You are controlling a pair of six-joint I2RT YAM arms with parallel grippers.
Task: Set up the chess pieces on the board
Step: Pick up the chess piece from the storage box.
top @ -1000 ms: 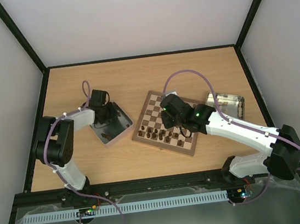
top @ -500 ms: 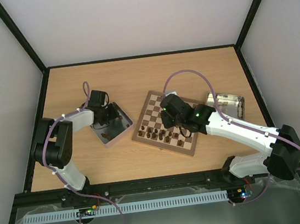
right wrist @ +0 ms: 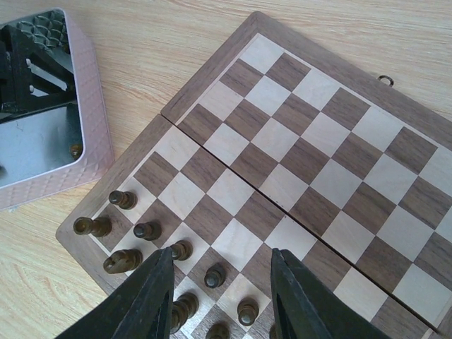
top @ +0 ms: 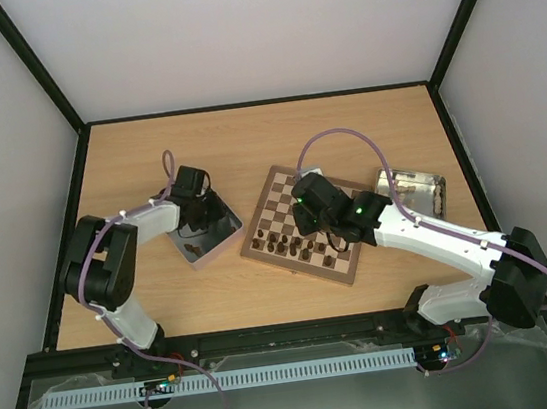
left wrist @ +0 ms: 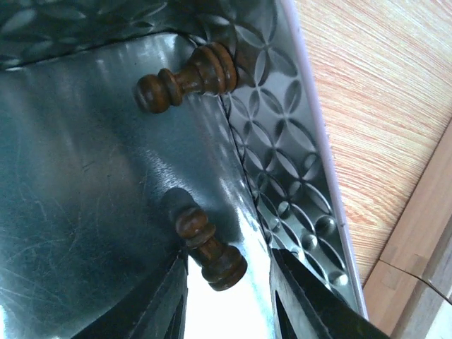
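Presently: left claw (left wrist: 227, 296) parted, straddling pawn (left wrist: 208, 244) lying in metal tray (left wrist: 282, 183), not gripping. Right claw (right wrist: 222, 282) parted, empty, over board (right wrist: 318, 162) near standing pieces (right wrist: 147, 230).

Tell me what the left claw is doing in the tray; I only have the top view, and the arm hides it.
Observer: The left claw is open, with a pawn lying on its side between the fingers, gaps either side.
Operator: Anything else in there?
Observer: A second pawn lies against the tray wall.
Operator: And the other arm?
Observer: The right claw is open and empty, above the board.
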